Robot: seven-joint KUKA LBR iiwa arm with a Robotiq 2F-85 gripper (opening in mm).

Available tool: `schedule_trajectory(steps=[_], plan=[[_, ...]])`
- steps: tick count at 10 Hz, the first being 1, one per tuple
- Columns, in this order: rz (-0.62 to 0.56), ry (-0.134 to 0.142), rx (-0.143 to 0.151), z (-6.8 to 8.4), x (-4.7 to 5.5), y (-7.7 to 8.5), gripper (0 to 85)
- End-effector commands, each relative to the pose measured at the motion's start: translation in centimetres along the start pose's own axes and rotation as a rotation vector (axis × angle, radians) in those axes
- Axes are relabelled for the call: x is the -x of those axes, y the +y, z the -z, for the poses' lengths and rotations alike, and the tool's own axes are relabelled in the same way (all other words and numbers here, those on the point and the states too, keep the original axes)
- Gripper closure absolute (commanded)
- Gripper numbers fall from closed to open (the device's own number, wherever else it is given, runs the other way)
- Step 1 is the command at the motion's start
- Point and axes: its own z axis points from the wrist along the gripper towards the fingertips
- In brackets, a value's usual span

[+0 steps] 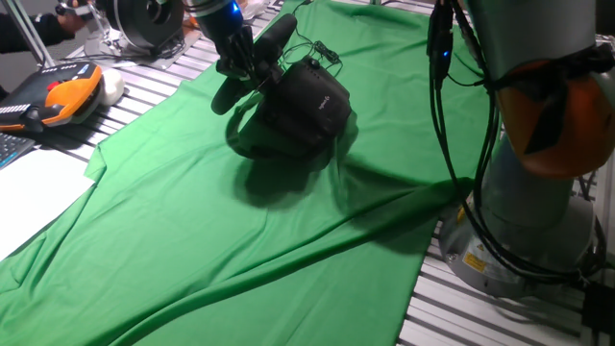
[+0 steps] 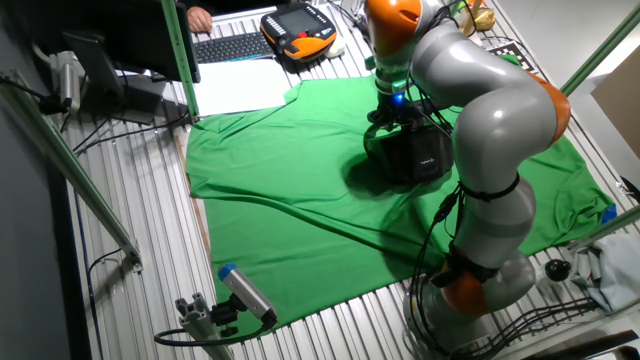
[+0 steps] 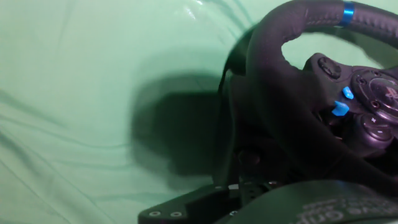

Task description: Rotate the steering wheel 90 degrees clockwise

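The steering wheel (image 1: 252,65) is a black round rim on a bulky black box base (image 1: 309,108), standing on the green cloth (image 1: 240,250) near the far side. My gripper (image 1: 238,60) is down at the wheel's upper left rim and touches it; the jaws are hidden against the black rim. In the other fixed view my gripper (image 2: 394,108) is over the wheel (image 2: 382,140) and base (image 2: 422,152). The hand view shows the rim (image 3: 280,81) close on the right, with a blue stripe, and the hub (image 3: 367,106) with small buttons. Part of my gripper's fingers shows at the bottom edge there.
An orange teach pendant (image 1: 65,98) lies at the far left, next to a white sheet (image 1: 34,187). A black-and-silver ring device (image 1: 144,21) stands at the back. The arm's base (image 1: 538,221) and hanging cables (image 1: 444,115) are on the right. A cable (image 1: 322,50) runs behind the box.
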Motion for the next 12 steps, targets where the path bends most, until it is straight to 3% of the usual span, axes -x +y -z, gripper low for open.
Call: schedule_trajectory(steps=[1,2,3,5,6,7,8,11,12], plan=[[-0.01,-0.003,-0.015,0.0,0.01,0.02,85.0],[-0.018,0.009,0.0,0.0,0.01,0.02,85.0],[-0.02,0.005,-0.001,0.0,0.01,0.02,85.0],[-0.045,-0.014,-0.024,0.0,0.01,0.02,85.0],[-0.076,-0.03,-0.013,0.0,0.01,0.02,85.0],[-0.068,-0.044,-0.022,0.0,0.01,0.02,85.0],[-0.056,-0.039,-0.025,0.0,0.01,0.02,85.0],[-0.062,-0.073,0.007,0.0,0.01,0.02,85.0],[-0.081,-0.03,0.017,0.0,0.01,0.02,85.0]])
